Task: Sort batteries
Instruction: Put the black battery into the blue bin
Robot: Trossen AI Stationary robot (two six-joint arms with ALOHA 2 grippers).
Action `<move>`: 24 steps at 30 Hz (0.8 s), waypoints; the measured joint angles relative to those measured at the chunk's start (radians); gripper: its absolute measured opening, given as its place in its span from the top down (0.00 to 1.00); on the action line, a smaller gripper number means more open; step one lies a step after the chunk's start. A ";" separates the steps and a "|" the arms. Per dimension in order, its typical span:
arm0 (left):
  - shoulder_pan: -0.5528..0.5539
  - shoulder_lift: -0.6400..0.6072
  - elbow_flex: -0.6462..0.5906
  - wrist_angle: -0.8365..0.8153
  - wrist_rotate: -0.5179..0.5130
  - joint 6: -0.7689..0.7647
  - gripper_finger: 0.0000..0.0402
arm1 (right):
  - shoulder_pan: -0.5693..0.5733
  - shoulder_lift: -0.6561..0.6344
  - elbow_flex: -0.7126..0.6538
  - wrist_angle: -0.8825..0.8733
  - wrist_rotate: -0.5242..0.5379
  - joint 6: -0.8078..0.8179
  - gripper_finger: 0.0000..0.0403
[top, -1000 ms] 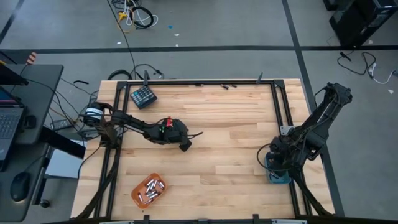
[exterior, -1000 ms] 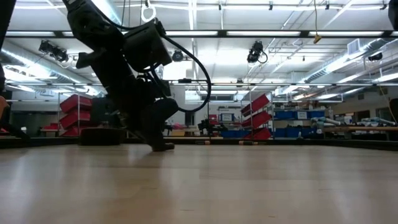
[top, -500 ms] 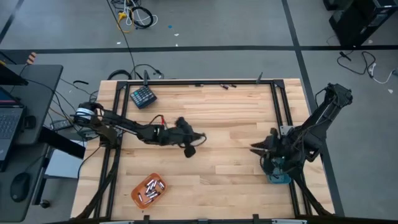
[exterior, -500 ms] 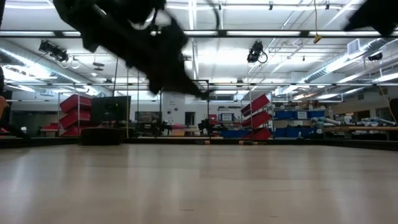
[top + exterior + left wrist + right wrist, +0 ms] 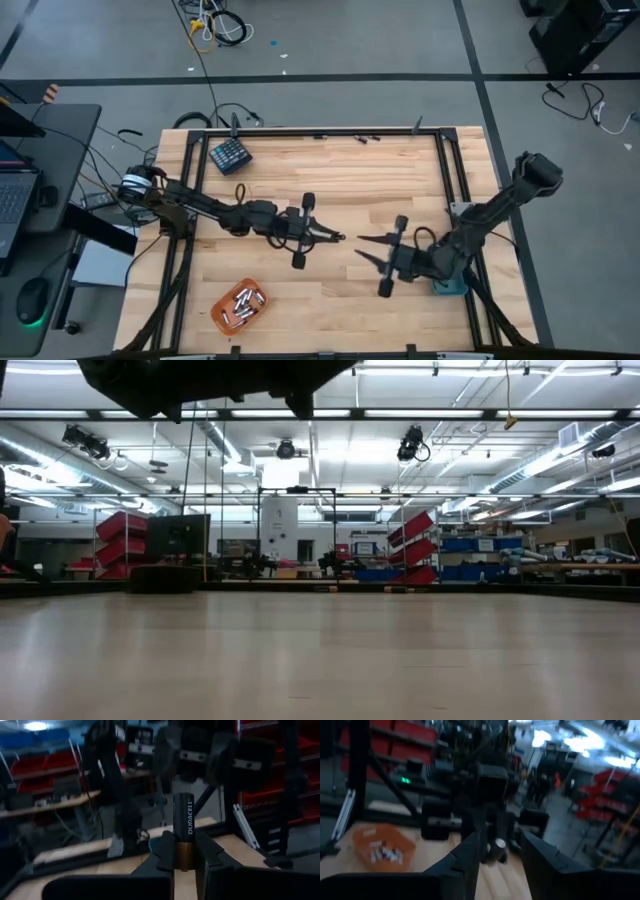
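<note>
Presently catalogued: orange tray [image 5: 239,306] near the table's [image 5: 330,170] front left corner held a heap of batteries [image 5: 240,304]. Left gripper [image 5: 338,238], mid-table, was clenched on one upright Duracell battery [image 5: 183,838]. Right gripper [image 5: 362,248] faced it closely, fingers spread, nothing between them. Teal keypad block [image 5: 231,155] lay at rear left.

Two dark arms reach over one wooden table [image 5: 400,165], each ending in one gripper: the left gripper [image 5: 335,238] and the right gripper [image 5: 362,246], tips facing at the frame's centre. One orange tray [image 5: 238,305] sits at the lower left, holding a heap of batteries [image 5: 240,302] (too small and piled to count exactly). One more battery [image 5: 183,830] stands upright between the left fingers. One dark teal keypad block [image 5: 230,155] lies at the upper left.
</note>
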 joint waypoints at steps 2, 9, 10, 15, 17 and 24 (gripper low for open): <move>-0.007 0.000 0.000 0.031 0.012 0.025 0.96 | -0.026 0.047 0.000 0.132 -0.036 -0.069 0.65; -0.019 -0.001 0.001 0.110 0.051 0.053 0.96 | -0.101 0.163 0.000 0.375 -0.155 -0.163 0.56; -0.019 -0.001 0.001 0.114 0.056 0.054 0.96 | -0.110 0.173 0.000 0.397 -0.168 -0.163 0.56; -0.019 -0.001 0.001 0.117 0.063 0.065 0.96 | -0.147 0.215 0.000 0.463 -0.250 -0.163 0.56; -0.019 -0.001 0.001 0.116 0.063 0.074 0.96 | -0.160 0.222 0.000 0.481 -0.271 -0.161 0.58; -0.019 -0.001 0.001 0.116 0.063 0.073 0.94 | -0.189 0.231 0.000 0.492 -0.306 -0.161 0.68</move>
